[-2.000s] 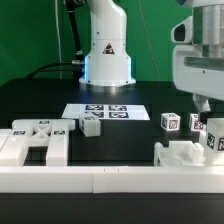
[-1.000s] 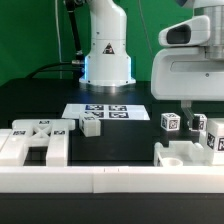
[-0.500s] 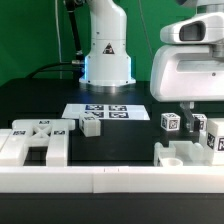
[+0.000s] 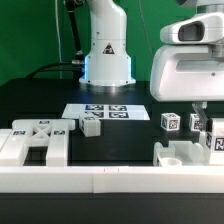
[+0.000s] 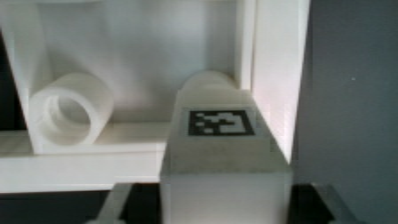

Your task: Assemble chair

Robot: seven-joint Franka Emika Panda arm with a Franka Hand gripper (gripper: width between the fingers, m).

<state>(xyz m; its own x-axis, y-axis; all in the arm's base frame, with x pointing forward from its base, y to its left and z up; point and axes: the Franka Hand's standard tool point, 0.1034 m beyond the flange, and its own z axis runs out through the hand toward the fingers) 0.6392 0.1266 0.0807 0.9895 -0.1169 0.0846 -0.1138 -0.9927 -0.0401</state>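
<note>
Exterior view's left: large white chair piece [image 4: 32, 143], tagged, lying on the black desk [image 4: 40, 100] against the white border wall [image 4: 110, 180]. Next: small white block [image 4: 90, 125], just in front of the marker board [image 4: 105, 112]. Then: tagged cube [image 4: 170, 122], standing apart on the desk. Exterior view's right: white part with a round socket [image 4: 183, 155], beside the wall; over it the end effector [image 4: 203, 112], fingers clamped on a tagged chair leg [image 5: 221, 150], the socket part just behind it in the wrist view.

Bright even lighting, soft shadows, low resolution, wrist view blurry
</note>
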